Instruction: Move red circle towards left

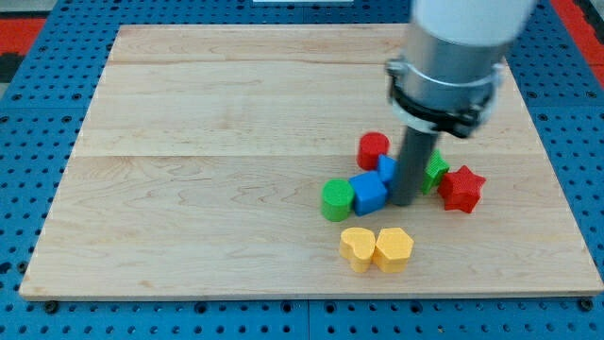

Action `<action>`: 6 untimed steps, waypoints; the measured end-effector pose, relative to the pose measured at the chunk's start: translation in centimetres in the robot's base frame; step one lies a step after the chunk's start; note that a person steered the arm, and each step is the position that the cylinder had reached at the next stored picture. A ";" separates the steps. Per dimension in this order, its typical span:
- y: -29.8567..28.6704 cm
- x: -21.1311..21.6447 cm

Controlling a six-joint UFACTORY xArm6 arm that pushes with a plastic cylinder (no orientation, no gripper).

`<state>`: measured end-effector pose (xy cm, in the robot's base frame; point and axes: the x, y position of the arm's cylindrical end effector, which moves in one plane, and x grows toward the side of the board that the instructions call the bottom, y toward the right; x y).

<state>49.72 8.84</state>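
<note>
- Eight small blocks lie in a loose group at the lower right of the wooden board (217,170), which rests on a blue pegboard (38,142).
- No claw is on this arm: it ends in a plain dark rod, so nothing opens, closes or grips.
- My tip (404,201) stands on the board in the middle of the group, under the large grey and white arm body at the upper right of the frame.
- The red circle (373,148) is at the top of the group, just up and to the left of the rod, and appears not to touch it.
- A blue cube (369,193) lies just left of my tip; another blue block (387,167), mostly hidden by the rod, is between the cube and the red circle.
- The green circle (336,200) touches the blue cube on its left side.
- A green block (436,170) shows partly behind the rod on the right; I cannot tell its shape.
- The red star (462,188) lies just right of that green block.
- A yellow heart on the left (358,247) and a yellow hexagon on the right (394,248) touch each other below the group, near the lower edge of the board.
</note>
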 end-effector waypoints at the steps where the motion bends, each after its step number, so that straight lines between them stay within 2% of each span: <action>1: -3.5 -1.4; 2: -2.9 -1.4; 4: 3.1 -2.3; 6: -1.0 -7.7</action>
